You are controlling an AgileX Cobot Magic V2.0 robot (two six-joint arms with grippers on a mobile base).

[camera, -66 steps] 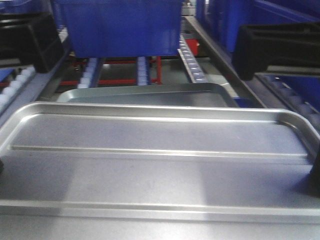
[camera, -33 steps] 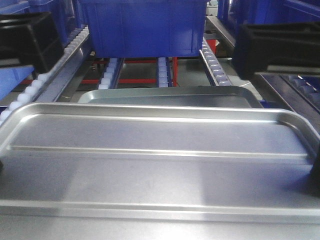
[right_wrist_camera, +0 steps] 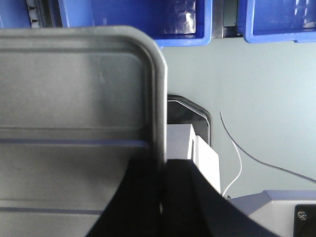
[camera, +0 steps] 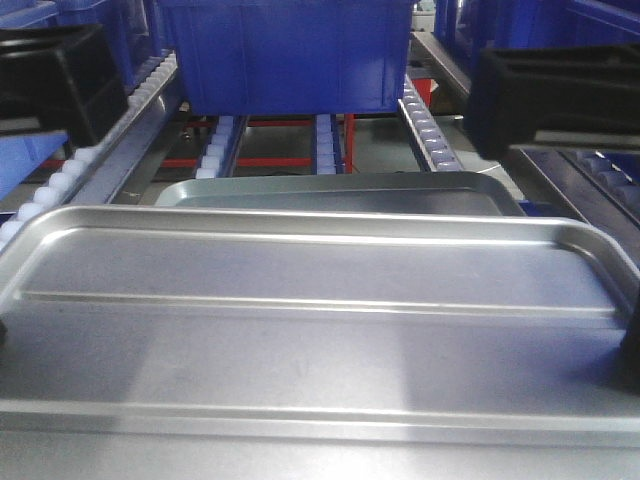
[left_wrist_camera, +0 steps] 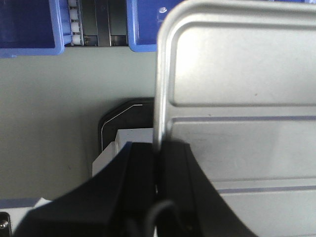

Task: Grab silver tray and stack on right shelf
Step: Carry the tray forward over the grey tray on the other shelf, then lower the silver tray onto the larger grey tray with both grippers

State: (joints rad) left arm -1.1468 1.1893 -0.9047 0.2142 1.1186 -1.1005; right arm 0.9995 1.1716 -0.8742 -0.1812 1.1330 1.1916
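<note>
Shelf (camera: 150, 110): roller lanes are running away ahead of the robot, with a blue bin (camera: 285, 55) sitting farther back and a second, duller tray (camera: 340, 190) lying on the rollers in front of it.
Tray (camera: 320, 330): it is being carried level between both arms, filling the lower front view, its far rim just short of the duller tray and not yet over the rollers.
Handling: shiny thin metal — I judge it light and stiff but slippery, likely to pivot or slide if one side slackens. The raised rim at the two short ends is the sensible hold, and that is where it is being gripped.
Left gripper (left_wrist_camera: 158, 153): its fingers (left_wrist_camera: 138, 163) are closing narrowly on the tray's left rim, one pad on each side of the edge.
Right gripper (right_wrist_camera: 162, 170): its fingers (right_wrist_camera: 143, 182) are pinching the right rim the same way — barely any gap, the metal edge sitting between them.
</note>
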